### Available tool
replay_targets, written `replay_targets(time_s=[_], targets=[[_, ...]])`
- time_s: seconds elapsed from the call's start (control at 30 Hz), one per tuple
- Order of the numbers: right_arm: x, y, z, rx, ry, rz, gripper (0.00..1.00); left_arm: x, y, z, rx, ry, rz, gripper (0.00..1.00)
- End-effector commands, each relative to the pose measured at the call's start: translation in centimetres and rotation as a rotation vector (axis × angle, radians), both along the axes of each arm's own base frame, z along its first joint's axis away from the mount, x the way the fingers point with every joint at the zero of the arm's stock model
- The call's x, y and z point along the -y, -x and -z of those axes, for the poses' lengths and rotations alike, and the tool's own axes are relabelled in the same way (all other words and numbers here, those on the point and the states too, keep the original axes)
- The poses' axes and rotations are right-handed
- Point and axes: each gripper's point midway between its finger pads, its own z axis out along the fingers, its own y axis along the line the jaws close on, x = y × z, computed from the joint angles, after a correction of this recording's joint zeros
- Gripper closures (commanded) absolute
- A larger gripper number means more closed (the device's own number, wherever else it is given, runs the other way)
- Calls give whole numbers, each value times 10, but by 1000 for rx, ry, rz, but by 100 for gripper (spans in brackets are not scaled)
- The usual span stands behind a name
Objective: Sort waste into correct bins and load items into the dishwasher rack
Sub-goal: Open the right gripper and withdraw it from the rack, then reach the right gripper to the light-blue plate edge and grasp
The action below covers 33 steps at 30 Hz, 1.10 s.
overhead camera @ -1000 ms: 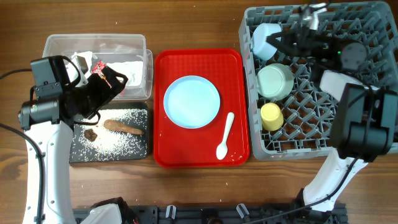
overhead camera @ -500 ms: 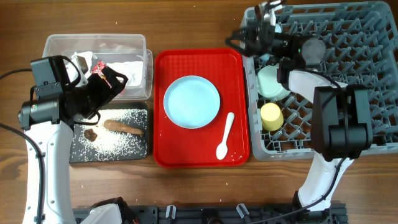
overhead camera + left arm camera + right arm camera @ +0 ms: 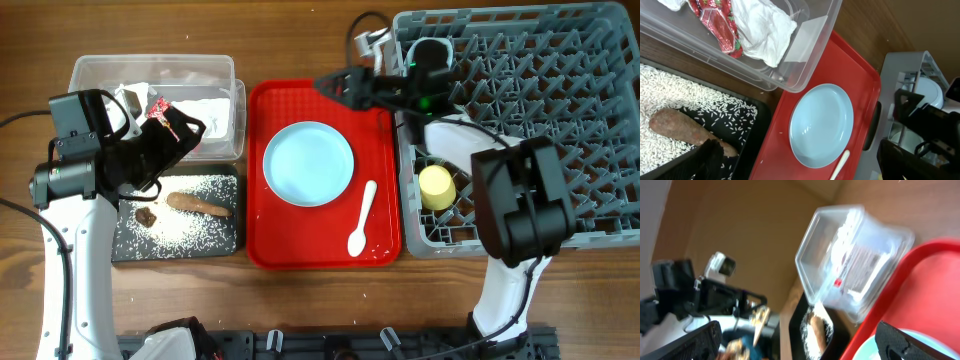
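The light blue plate (image 3: 308, 163) and white spoon (image 3: 362, 217) lie on the red tray (image 3: 270, 240). The yellow cup (image 3: 435, 186) stands in the grey rack (image 3: 560, 120); my right arm hides the bowls. The napkin (image 3: 215, 110) and red wrapper (image 3: 157, 107) are in the clear tub (image 3: 150, 68). The brown stick (image 3: 198, 204) and rice crumbs (image 3: 190, 228) are in the black tray (image 3: 125, 250). My left gripper (image 3: 185, 130) is open and empty over the tub's front edge. My right gripper (image 3: 335, 85) is open and empty above the red tray's far edge.
The left wrist view shows the plate (image 3: 821, 125), napkin (image 3: 765, 30), wrapper (image 3: 717, 22) and brown stick (image 3: 685, 131) below. The right wrist view is blurred and shows the clear tub (image 3: 855, 260) and red tray (image 3: 910, 295). My right arm stretches across the rack's left side.
My right arm has swung left out of the rack to the red tray's far edge. The left arm has not moved.
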Motion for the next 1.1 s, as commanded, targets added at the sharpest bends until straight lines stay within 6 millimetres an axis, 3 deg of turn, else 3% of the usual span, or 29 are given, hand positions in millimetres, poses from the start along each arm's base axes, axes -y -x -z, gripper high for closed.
replay_targets(time_s=[0.0, 0.13, 0.2, 0.5, 0.6, 0.7, 0.77, 1.07], targets=[[-32, 16, 14, 83, 90, -17, 0, -2, 0, 2, -7, 2, -11, 0], [-43, 26, 77, 34, 349, 61, 0, -2, 0, 2, -7, 2, -11, 0], [-39, 29, 88, 29, 429, 83, 0, -2, 0, 2, -7, 2, -11, 0], [-3, 38, 58, 167, 725, 203, 0, -2, 0, 2, -7, 2, -11, 0], [21, 60, 78, 113, 954, 239, 0, -2, 0, 2, -7, 2, -11, 0], [26, 77, 94, 103, 1062, 209, 0, -2, 0, 2, -7, 2, -11, 0], [25, 90, 104, 37, 1067, 203, 0, -2, 0, 2, -7, 2, -11, 0], [35, 107, 129, -20, 1094, 186, 0, -2, 0, 2, -7, 2, -11, 0]])
